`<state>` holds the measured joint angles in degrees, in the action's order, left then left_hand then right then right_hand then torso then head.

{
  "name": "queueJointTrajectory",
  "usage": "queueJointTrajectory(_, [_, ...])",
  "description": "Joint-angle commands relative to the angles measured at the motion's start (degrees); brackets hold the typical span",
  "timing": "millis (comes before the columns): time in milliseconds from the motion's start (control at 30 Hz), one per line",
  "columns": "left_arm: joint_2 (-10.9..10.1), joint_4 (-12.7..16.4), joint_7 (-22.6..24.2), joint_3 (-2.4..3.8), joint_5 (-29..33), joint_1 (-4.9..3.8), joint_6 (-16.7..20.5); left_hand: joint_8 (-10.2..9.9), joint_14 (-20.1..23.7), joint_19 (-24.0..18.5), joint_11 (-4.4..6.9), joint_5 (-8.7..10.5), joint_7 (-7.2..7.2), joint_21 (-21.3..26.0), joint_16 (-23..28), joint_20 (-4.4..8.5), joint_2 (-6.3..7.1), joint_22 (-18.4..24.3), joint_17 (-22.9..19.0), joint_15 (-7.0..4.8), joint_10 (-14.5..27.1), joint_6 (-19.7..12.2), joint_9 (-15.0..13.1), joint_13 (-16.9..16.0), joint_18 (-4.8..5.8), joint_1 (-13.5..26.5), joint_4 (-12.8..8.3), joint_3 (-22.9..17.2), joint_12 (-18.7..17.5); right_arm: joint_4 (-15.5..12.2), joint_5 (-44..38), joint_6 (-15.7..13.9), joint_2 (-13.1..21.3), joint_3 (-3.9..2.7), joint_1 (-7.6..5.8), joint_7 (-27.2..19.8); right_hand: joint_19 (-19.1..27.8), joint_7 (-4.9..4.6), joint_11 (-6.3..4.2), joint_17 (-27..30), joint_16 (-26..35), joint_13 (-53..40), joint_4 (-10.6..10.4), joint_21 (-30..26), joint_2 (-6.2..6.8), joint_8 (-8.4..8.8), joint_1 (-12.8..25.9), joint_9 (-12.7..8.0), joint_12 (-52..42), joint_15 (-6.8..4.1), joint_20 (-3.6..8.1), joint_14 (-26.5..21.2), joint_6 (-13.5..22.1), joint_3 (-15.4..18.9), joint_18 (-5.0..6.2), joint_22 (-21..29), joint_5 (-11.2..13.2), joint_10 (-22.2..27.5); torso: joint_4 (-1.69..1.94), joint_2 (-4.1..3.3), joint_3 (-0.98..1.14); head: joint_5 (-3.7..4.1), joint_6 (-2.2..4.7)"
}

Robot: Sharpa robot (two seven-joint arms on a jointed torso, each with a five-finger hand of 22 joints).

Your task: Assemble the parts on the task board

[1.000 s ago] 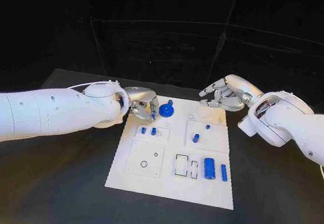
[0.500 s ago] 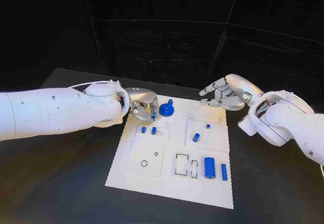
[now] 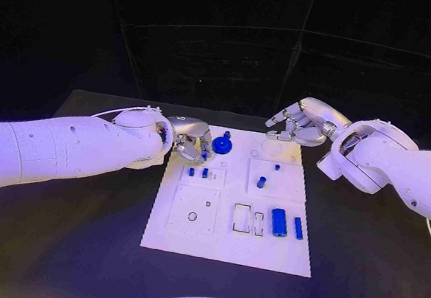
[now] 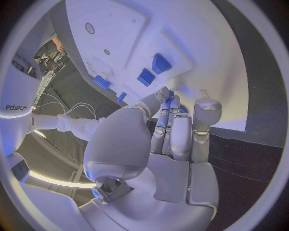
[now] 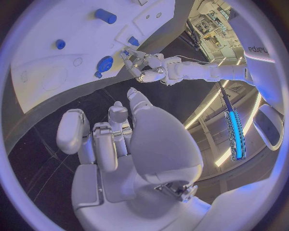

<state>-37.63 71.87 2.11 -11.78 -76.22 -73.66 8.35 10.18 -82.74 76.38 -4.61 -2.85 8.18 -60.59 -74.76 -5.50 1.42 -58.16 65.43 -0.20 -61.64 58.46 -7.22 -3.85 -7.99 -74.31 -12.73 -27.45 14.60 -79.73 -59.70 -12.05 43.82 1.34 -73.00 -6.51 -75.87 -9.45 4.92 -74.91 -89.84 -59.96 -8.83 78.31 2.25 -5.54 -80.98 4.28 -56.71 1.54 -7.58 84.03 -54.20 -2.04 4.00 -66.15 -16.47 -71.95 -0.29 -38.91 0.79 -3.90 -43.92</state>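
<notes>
The left robot hand [image 3: 189, 144] reached for a round blue part [image 3: 221, 147] on the task board [image 3: 226, 247], a small blue part in its grip; the right robot hand [image 3: 299, 123] hovered open, empty.

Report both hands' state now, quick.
Left hand: fingers curled in beside the round blue part, holding a small blue part.
Right hand: fingers apart, holding nothing, over the task board's far edge.

My left hand [image 3: 187, 144] crowds the task board [image 3: 226, 251] at its 11 o'clock corner, beside the round blue part [image 3: 221, 146]. My right hand [image 3: 303, 125] hangs past 1 o'clock. Toward 6 o'clock, bare board lies open.
</notes>
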Motion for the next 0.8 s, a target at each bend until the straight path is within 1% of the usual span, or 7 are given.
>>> queueJointTrajectory(33, [0.08,0.01,-0.01,0.01,0.66,-0.04,-0.47,-0.55,0.12,-0.31,-0.39,0.15,0.06,0.28,-0.13,-0.3,0.61,0.02,-0.16,0.4,0.37,-0.19,0.18,0.12,0.91,0.07,0.02,-0.32,-0.57,-0.02,0.16,0.05,-0.06,-0.03,-0.1,-0.43,0.37,-0.22,-0.13,-15.09,-0.16,-0.03,-0.25,-0.32,-0.6,-0.17,-0.05,-0.06,0.26,0.13,-0.12,5.97,0.27,-0.02,1.07,0.05,-0.25,0.34,0.02,-0.03,0.02,0.04,0.03])
queueJointTrajectory(333, [0.15,-0.21,-0.32,0.01,0.93,-0.02,-0.76,-2.55,0.56,-1.12,-1.36,0.15,0.5,1.24,0.25,-0.84,1.58,0.82,-1.18,1.12,3.33,-2.54,1.2,0.3,0.75,0.63,0.05,-0.52,-2.83,0.11,0.16,0.12,-0.09,-0.03,-0.1,-0.32,0.49,-0.24,-0.11,-15.09,-0.16,0.27,-0.41,-0.51,-0.75,-0.21,-0.07,-0.05,0.56,0.13,-0.12,5.97,0.24,-0.06,1.12,0.32,-0.36,0.48,-0.02,0.0,0.01,0.01,0.02])
queueJointTrajectory(467, [0.1,-0.23,-0.4,0.01,0.96,-0.02,-0.72,-2.98,0.7,-1.38,-1.65,0.15,0.7,1.6,0.34,-1.06,1.85,1.13,-1.5,1.35,4.29,-2.87,1.46,0.29,0.66,0.75,0.08,-0.53,-3.5,0.21,0.16,0.09,-0.04,-0.03,-0.1,-0.18,0.73,-0.24,-0.11,-15.09,-0.16,0.99,-0.42,-0.73,-0.71,-0.2,-0.09,-0.05,1.38,0.13,-0.12,5.97,0.27,-0.05,1.2,0.73,-0.36,0.96,-0.02,0.03,0.01,0.04,0.04])
queueJointTrajectory(633, [-0.18,-0.05,-0.33,0.0,1.25,-0.01,-0.09,-3.98,0.91,-2.07,-2.09,0.16,0.69,2.78,0.46,-1.4,2.33,2.26,-1.99,1.68,5.98,-4.05,2.04,0.26,0.37,0.67,-0.03,-0.42,-4.46,0.42,-1.35,-0.22,0.03,-0.03,-0.09,0.39,2.3,-0.13,-0.25,-15.09,-0.16,13.1,-0.74,-2.53,-0.45,-0.27,-0.95,-0.03,15.4,0.0,-0.01,5.97,0.34,-0.4,1.74,3.57,-0.31,8.28,-0.01,0.03,0.01,0.04,0.22])
queueJointTrajectory(667, [-0.31,0.03,-0.27,0.01,1.35,-0.01,0.15,-4.24,0.96,-2.26,-2.19,0.16,0.72,3.13,0.51,-1.47,2.42,2.6,-2.14,1.75,6.36,-4.4,2.19,0.25,0.29,0.61,-0.06,-0.37,-4.64,0.48,-2.07,-0.31,0.05,-0.03,-0.09,0.52,2.84,-0.16,-0.36,-15.09,-0.16,14.58,-0.78,-3.15,-0.26,-0.36,-1.29,0.0,17.3,-0.04,0.04,5.97,0.2,-0.57,1.92,4.55,-0.18,9.2,-0.01,0.03,0.01,0.04,0.22])
queueJointTrajectory(733, [-0.66,0.26,-0.08,0.01,1.99,0.0,0.78,-4.74,1.03,-2.71,-2.39,0.16,0.68,3.95,0.54,-1.62,2.57,3.39,-2.34,1.89,7.23,-5.08,2.49,0.23,0.09,0.47,-0.12,-0.22,-5.02,0.65,-3.75,-0.46,0.13,-0.02,-0.08,0.8,3.75,-0.12,-0.25,-15.09,-0.16,17.44,-0.84,-4.26,-0.04,-0.58,-2.13,0.07,21.13,-0.07,0.1,5.97,-0.24,-1.12,2.25,6.28,0.01,11.16,0.01,0.03,0.01,0.09,0.22])
queueJointTrajectory(800, [-1.13,0.57,0.21,0.02,2.84,0.0,1.48,-5.19,1.08,-3.09,-2.56,0.15,0.59,4.7,0.53,-1.76,2.68,4.11,-2.49,2.02,8.05,-5.69,2.76,0.21,-0.09,0.27,-0.18,-0.04,-5.34,0.84,-5.69,-0.54,0.26,-0.02,-0.07,1.11,4.19,-0.24,-0.02,-15.09,-0.16,21.34,-1.0,-5.14,0.6,-0.72,-2.99,0.08,25.34,0.05,0.05,5.97,-0.74,-1.7,2.42,7.47,0.38,11.53,0.0,0.02,0.01,0.12,0.31])
